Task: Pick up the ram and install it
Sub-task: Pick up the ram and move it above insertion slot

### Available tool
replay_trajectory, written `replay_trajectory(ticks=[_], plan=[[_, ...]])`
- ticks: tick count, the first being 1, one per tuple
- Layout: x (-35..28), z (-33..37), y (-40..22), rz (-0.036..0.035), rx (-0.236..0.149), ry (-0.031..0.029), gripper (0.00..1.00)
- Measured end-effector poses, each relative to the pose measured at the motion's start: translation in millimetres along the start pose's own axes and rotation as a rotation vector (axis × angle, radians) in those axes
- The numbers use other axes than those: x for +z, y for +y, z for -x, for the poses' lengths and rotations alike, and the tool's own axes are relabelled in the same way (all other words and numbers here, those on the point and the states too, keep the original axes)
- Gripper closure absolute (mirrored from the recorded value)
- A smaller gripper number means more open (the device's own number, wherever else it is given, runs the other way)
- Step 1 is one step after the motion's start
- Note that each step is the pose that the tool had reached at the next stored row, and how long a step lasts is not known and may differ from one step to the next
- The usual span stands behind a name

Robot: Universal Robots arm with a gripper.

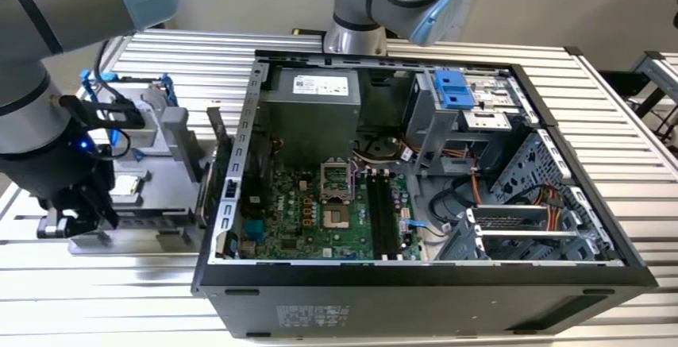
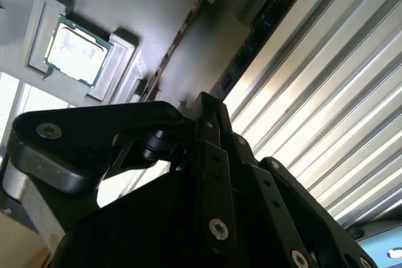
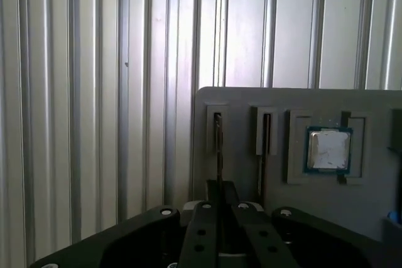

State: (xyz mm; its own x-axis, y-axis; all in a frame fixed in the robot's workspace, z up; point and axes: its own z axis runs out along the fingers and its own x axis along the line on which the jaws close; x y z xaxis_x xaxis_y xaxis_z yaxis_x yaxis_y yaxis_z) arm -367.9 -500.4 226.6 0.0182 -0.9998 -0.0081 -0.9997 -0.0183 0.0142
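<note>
In the first wrist view my hand [image 3: 220,187] is pinched narrow on the ram [image 3: 218,145], which stands edge-on in a slot of the grey holder [image 3: 364,199]. The holder sits on the ribbed worktop [image 1: 138,299] at the exterior view's lower left, beside the open computer case [image 1: 424,287].

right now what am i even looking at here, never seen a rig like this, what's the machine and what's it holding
It is a robot arm working beside an open computer case on a ribbed metal table. The exterior view comes from a camera off the arm. Both wrist views come from cameras riding on the arm, looking past its fingers. Below them sits a grey tray with a square silver chip and the ram, a thin memory stick standing on edge in a slot. The fingers look closed on the ram.
</note>
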Motion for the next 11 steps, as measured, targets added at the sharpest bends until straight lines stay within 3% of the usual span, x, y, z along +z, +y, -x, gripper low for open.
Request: replay_trajectory(ticks=[11], plan=[[-16.6,1.3,0.5,-0.0023,0.001,0.0017,1.0]])
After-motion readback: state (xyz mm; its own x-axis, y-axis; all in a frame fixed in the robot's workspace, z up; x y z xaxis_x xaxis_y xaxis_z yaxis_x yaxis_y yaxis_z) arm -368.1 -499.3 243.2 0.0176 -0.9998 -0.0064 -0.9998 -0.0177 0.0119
